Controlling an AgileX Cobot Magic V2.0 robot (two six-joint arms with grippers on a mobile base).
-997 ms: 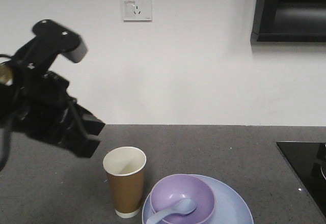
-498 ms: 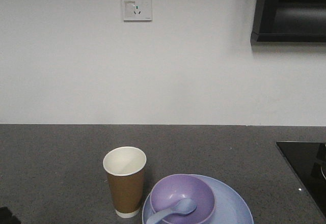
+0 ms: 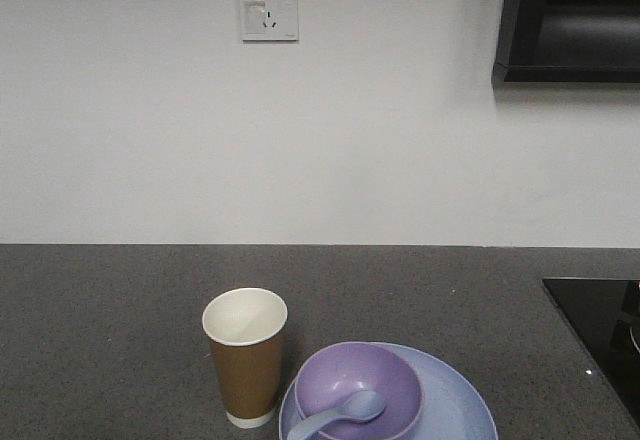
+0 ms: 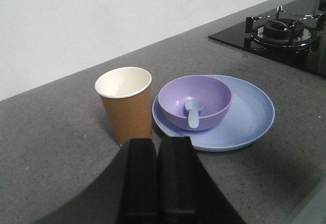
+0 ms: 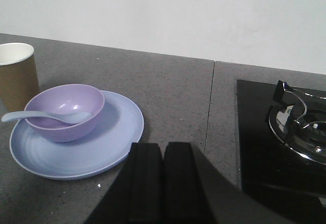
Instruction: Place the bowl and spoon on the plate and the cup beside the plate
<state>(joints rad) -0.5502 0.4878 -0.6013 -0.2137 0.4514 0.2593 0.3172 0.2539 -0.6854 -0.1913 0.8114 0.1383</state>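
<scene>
Now | spoon [image 3: 338,413] in bowl [image 3: 358,390], handle over rim on cup [image 3: 245,356] side | both jaws clenched, empty

Left gripper [image 4: 159,155]: black fingers pressed together, no gap visible, nothing between them; low in own wrist view, pointing forward, slightly down. Right gripper [image 5: 163,163]: same state, fingers closed side by side, empty, near bottom edge of wrist view. Neither arm visible in front view.
</scene>
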